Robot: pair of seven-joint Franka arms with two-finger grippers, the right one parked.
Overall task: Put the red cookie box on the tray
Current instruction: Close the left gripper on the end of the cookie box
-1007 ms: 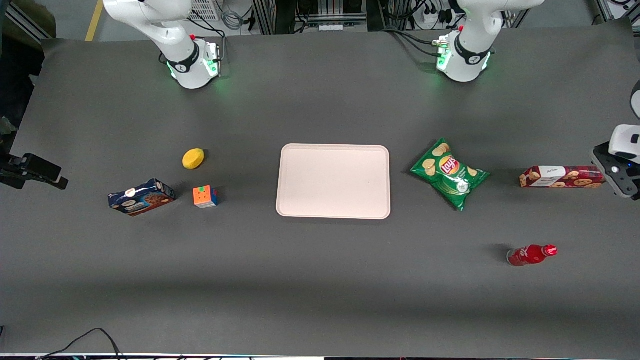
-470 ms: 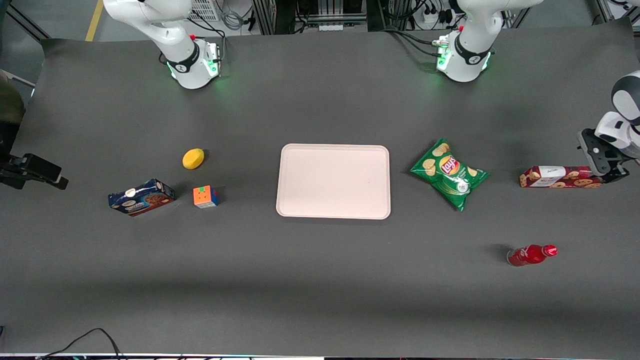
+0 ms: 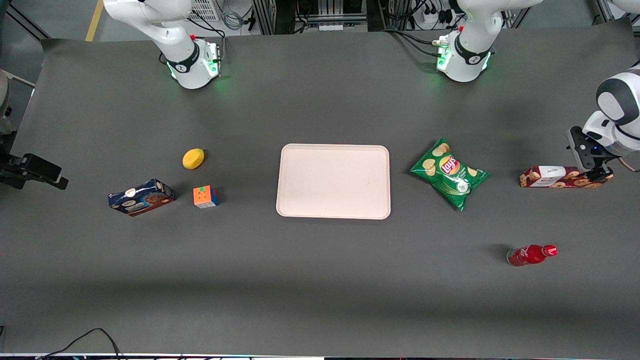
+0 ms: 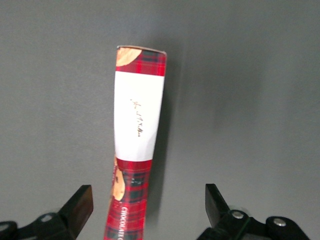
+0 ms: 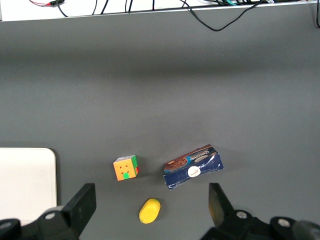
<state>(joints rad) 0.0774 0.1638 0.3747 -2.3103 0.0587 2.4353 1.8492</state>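
Gripper [image 3: 595,167] sits over the end of the red box [image 3: 560,177] that's toward the working arm's end of the table. Wrist cam: fingers [image 4: 79,207] spread wide, one each side of the box [image 4: 136,145], not touching it, nothing held. Can't tell how high above the box it is.

Red box lies flat on the table [image 3: 320,280], long axis running sideways across the front view, white label patch facing up, cookie pics at both ends. It's well apart from the tray [image 3: 333,181], w/ the chip bag [image 3: 448,173] between them.

Tray is mid-table, flat, nothing on it (pale pink-cream, rounded corners). Its corner also shows in the right wrist cam [image 5: 25,182].

Chip bag: green, lying tilted, near the tray but not touching it.

Red bottle [image 3: 531,255] lies on its side, nearer the front cam than the red box and chip bag, apart from both.

Toward the parked arm's end: blue box [image 3: 141,197] lying flat, slightly angled; cube [image 3: 205,196] just beside it, btwn it and the tray; lemon [image 3: 193,158] farther from the front cam than the cube, near it, not touching. Same three in the right wrist cam: cube [image 5: 125,168], blue box [image 5: 193,166], lemon [image 5: 149,210].
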